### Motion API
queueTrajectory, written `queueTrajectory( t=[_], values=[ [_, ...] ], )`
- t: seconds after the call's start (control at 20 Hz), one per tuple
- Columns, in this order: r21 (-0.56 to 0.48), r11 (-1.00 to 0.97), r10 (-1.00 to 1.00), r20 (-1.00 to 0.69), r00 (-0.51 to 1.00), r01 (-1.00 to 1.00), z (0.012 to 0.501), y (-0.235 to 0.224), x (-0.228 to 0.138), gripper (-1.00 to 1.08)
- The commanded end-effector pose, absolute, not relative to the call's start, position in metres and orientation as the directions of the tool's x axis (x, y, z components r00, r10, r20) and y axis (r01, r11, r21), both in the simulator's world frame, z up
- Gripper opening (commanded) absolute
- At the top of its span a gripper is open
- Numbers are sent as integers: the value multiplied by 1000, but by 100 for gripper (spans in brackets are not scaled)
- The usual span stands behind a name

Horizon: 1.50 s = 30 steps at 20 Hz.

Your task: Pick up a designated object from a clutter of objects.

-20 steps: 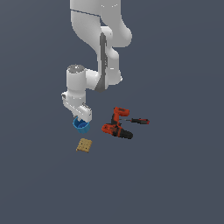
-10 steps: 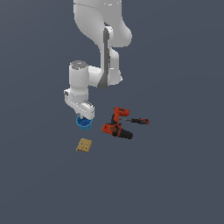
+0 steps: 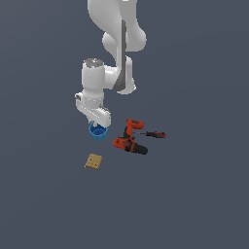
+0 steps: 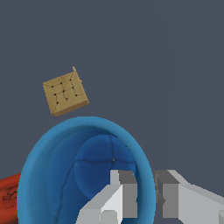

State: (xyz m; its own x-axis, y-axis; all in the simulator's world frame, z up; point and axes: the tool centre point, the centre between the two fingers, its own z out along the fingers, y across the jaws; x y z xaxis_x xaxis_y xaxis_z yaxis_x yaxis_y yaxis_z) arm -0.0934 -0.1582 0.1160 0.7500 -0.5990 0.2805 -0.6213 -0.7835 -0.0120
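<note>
Two pale grey fingers (image 4: 127, 186) straddled the small bright blue round cup's (image 3: 98, 132) rim, one inside, one outside, narrowly parted, seemingly for a wall pinch; contact unclear.

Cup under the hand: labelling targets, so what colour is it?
Bright blue cup, clearest in the wrist view.

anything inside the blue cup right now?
No objects: the blue cup shows only its bare blue floor. One finger of the claw reaches inside the rim, the other sits outside the wall. That finger covers part of the interior.
</note>
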Motion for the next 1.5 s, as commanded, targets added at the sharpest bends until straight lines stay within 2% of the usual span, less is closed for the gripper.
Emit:
queueTrajectory(
  t=[0.0,0.85,1.45],
  values=[
    [-14,-783,-600,282,749,-622,124,-152,-95,-100],
    [-10,-782,-600,286,747,-623,170,-113,-109,-100],
    [-6,-782,-598,291,747,-624,221,-69,-124,-100]
  ],
)
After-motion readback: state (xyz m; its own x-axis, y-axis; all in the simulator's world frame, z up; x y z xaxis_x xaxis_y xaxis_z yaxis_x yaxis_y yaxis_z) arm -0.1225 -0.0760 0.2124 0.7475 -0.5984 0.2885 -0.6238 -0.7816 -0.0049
